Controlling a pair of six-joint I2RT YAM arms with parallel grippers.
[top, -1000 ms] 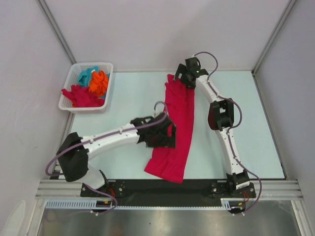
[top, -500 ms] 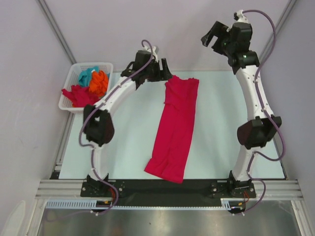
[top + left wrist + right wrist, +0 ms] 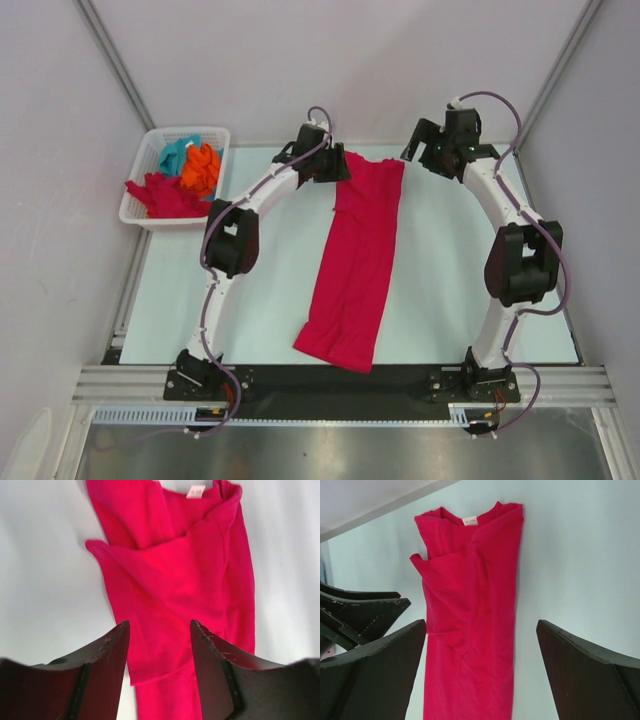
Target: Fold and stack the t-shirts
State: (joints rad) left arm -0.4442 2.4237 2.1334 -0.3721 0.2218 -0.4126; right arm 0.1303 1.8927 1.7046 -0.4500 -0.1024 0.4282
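Observation:
A crimson t-shirt [image 3: 355,255], folded lengthwise into a long strip, lies flat from the far middle of the table to the near edge. Its collar end with a small white label [image 3: 196,491] is at the far side. My left gripper [image 3: 332,166] is open and empty, just left of the shirt's far end; in the left wrist view [image 3: 159,630] its jaws stand apart above the cloth [image 3: 175,580]. My right gripper [image 3: 424,152] is wide open and empty to the right of the shirt's far end [image 3: 470,595], with its jaws [image 3: 481,625] above it.
A white lattice basket [image 3: 137,212] at the far left holds teal [image 3: 175,155], orange [image 3: 203,168] and crimson [image 3: 165,195] shirts. The shirt's near end hangs slightly over the black front rail [image 3: 420,378]. The left gripper's fingers [image 3: 365,611] show in the right wrist view.
My left arm swung from mid-table to the far end beside the collar. My right gripper rose from the collar, then came partway back down. The shirt's far end now lies flat.

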